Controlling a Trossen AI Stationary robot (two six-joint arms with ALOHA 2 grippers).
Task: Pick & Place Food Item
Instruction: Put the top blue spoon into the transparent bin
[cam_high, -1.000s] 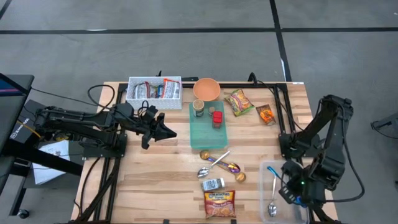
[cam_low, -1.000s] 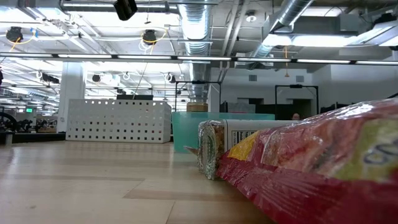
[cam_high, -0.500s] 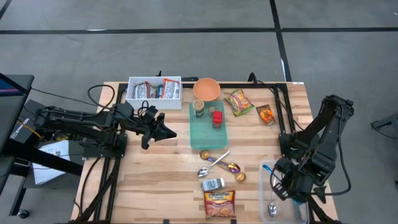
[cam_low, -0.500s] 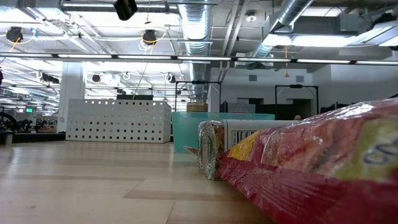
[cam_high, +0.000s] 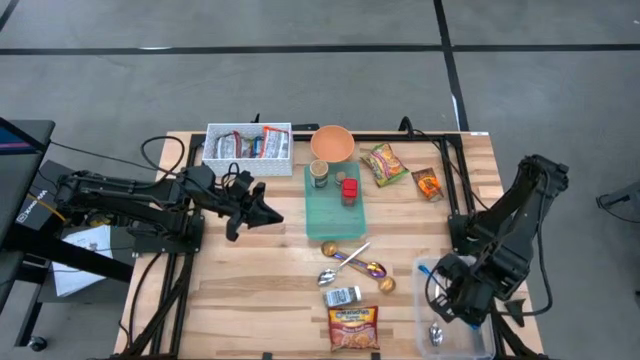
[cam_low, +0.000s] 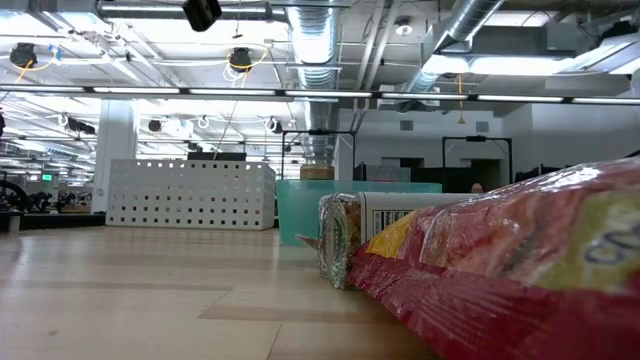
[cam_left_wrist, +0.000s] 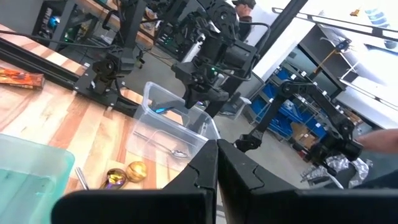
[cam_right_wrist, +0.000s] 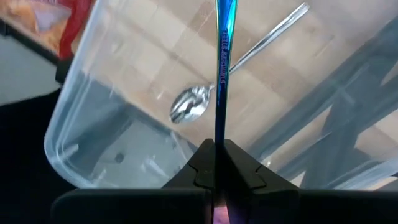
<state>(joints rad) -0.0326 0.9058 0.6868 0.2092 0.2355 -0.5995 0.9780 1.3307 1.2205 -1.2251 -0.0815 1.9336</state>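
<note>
Holding a blue iridescent utensil (cam_right_wrist: 222, 56) by its handle, the right claw (cam_high: 447, 293) hangs over the clear plastic bin (cam_high: 428, 275) at the lower right of the high view, jaws closed on the handle so that the piece lies roughly level over the bin. A silver spoon (cam_right_wrist: 205, 93) already lies on the bin floor, which suggests the bin serves as the collecting place for cutlery; whether the blue piece is a spoon or a fork cannot be told.

The left claw (cam_high: 268, 212) waits at centre left of the high view, closed on nothing, well apart from the bin and pointing toward the teal tray (cam_high: 335, 215).

The task's food items remain on the tabletop (cam_high: 250, 290):
- a red snack bag (cam_high: 353, 328) at lower centre, with a small labelled bottle (cam_high: 343, 296) just above it;
- a green snack bag (cam_high: 382, 163) and a small orange packet (cam_high: 428, 183) at upper right;
- a white basket (cam_high: 249, 142) of packets at upper left.

More spoons (cam_high: 352, 262) lie between the tray and the red bag. Judged from this layout, the cutlery is being cleared first, and no food item is in either claw.
</note>
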